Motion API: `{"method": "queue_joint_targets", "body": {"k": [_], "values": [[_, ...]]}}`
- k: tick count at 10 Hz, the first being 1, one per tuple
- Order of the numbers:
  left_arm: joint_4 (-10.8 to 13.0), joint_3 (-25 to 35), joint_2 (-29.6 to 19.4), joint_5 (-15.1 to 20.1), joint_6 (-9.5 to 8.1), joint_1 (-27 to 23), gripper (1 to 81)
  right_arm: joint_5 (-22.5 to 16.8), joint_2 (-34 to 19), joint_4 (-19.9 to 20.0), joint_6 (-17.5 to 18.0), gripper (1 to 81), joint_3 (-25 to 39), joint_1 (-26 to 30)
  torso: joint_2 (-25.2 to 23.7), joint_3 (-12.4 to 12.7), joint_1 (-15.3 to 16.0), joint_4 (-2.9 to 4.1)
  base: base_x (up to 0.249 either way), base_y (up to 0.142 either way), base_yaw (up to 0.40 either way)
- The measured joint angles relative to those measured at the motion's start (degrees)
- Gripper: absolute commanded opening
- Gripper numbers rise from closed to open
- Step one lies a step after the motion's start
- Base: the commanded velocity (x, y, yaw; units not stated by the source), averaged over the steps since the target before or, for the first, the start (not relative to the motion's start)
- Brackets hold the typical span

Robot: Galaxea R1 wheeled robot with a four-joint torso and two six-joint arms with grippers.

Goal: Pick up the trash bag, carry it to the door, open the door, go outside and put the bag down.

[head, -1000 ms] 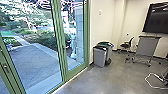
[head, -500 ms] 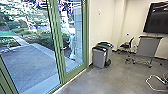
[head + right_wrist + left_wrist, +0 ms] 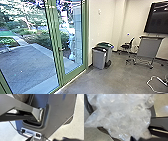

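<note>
We see the trash bag (image 3: 121,117) (all crumpled, cloudy plastic) bulging just beyond our left gripper (image 3: 135,138); how wide it or our right gripper (image 3: 31,139) stands, we cannot tell.

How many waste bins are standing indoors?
2: a black-topped grey bin by the door frame, and a green-topped bin close behind it. More could hide behind them.

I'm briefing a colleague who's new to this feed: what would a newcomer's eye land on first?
The crumpled, translucent plastic bag, large in the left wrist view. Then, at the left of the head view, the green-framed glass doors, with a gray bin just to their right.
</note>
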Motion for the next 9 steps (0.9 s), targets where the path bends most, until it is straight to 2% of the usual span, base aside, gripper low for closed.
{"method": "queue_joint_targets", "body": {"k": [9], "values": [[0.0, 0.0, 0.0, 0.0, 0.02, -0.4, 1.0, 0.5, 0.6, 0.0, 0.0, 81.1, 0.0, 1.0, 0.0, 0.0, 0.0, 0.0, 0.113, 0.0, 0.0]]}}
